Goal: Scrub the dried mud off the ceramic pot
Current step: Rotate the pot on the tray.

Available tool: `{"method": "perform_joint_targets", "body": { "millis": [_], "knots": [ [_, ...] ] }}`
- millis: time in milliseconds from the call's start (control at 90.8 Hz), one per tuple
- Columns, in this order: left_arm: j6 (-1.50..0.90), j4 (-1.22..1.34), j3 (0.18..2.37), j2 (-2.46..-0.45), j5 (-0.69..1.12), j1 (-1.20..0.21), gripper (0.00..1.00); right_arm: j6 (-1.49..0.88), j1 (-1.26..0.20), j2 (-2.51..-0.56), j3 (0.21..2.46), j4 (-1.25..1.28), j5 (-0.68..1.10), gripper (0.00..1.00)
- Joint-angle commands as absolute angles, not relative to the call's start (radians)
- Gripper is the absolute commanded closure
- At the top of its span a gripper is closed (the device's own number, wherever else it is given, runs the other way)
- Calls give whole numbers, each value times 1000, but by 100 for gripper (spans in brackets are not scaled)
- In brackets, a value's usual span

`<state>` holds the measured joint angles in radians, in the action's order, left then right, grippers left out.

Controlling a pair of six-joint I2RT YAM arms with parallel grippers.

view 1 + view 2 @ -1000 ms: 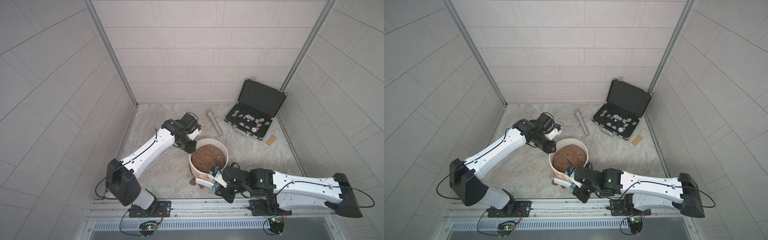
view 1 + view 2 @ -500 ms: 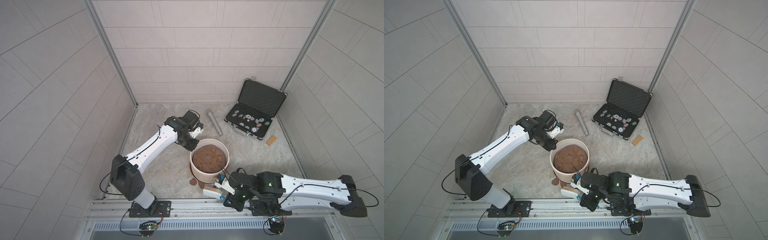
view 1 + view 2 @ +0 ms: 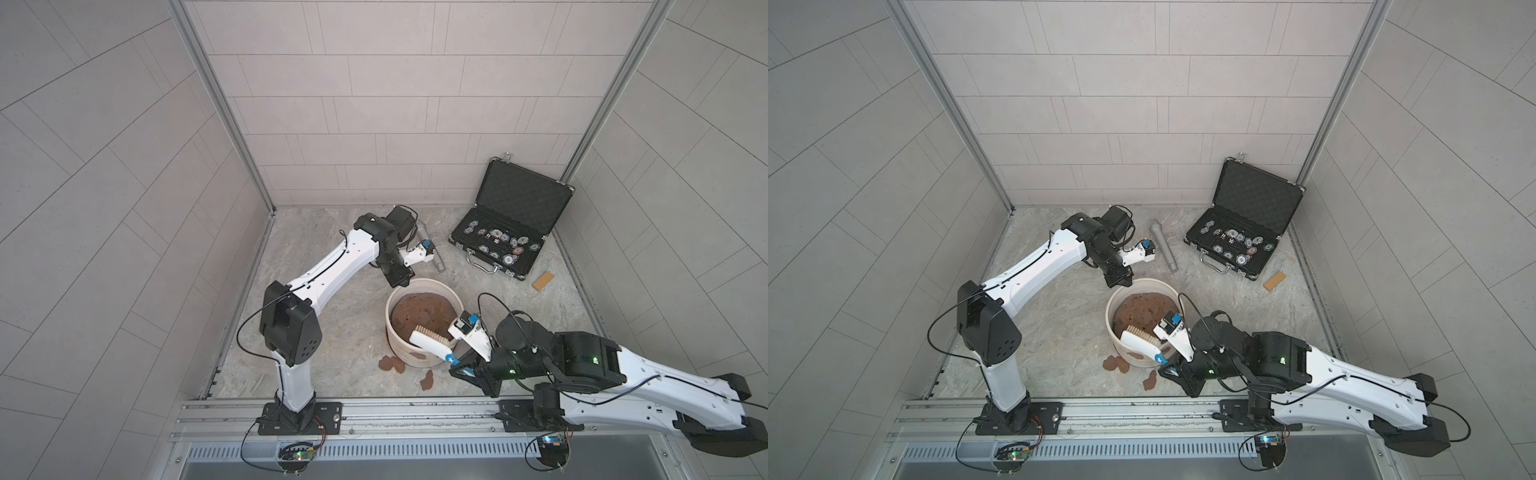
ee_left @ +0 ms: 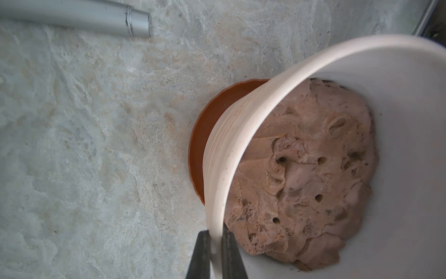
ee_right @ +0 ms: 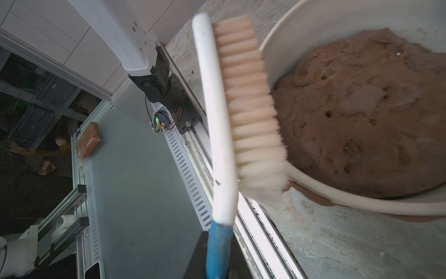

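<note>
The cream ceramic pot (image 3: 432,283) stands on its brown saucer (image 4: 205,120) mid-floor, in both top views (image 3: 1150,282). My left gripper (image 3: 401,282) is shut on its far rim (image 4: 241,145), one finger outside and one inside (image 4: 215,241). My right gripper (image 3: 453,359) is shut on the blue handle of a white scrub brush (image 3: 428,340), whose bristles (image 5: 251,108) lie against the near rim (image 5: 362,200). One patch of dried mud (image 3: 417,354) sticks to the near outer wall. Other patches lie on the floor (image 3: 391,363) (image 3: 427,380) (image 3: 1116,364).
A lumpy brown soil mound (image 3: 422,311) fills the pot. An open black case of poker chips (image 3: 503,241) sits at the back right, with a grey metal cylinder (image 3: 1165,249) behind the pot and a small wooden block (image 3: 543,281) at the right. The metal rail (image 3: 374,409) bounds the front.
My left gripper has turned the pot by its rim. My right arm has raised the brush from low beside the pot up to the near rim.
</note>
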<state>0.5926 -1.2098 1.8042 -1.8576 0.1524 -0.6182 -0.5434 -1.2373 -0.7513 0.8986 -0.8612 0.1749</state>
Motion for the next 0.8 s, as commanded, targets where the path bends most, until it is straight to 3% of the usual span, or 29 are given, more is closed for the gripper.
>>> {"method": "perform_joint_targets", "body": {
  "millis": [0, 66, 198, 231, 429, 484, 517, 793],
  "knots": [
    [742, -1175, 1854, -1868, 180, -605, 86, -524, -1198, -726, 847, -885, 247, 100],
    [710, -1154, 1889, -1868, 181, -585, 81, -525, -1185, -728, 824, -879, 277, 100],
    [613, -1182, 1953, -1860, 233, -529, 31, -518, -1187, -760, 799, -814, 354, 100],
    [582, -1188, 1955, -1855, 250, -510, 23, -515, -1189, -776, 800, -798, 368, 100],
    [376, -1269, 1871, -1766, 404, -411, 16, -457, -1206, -920, 851, -807, 363, 100],
    [318, -1252, 1798, -1716, 436, -403, 3, -460, -1202, -923, 844, -794, 341, 100],
    [279, -1234, 1755, -1688, 451, -402, 0, -469, -1196, -921, 839, -788, 325, 100],
    [34, -1120, 1510, -1548, 444, -406, 2, -489, -1088, -935, 799, -798, 335, 100]
  ]
}}
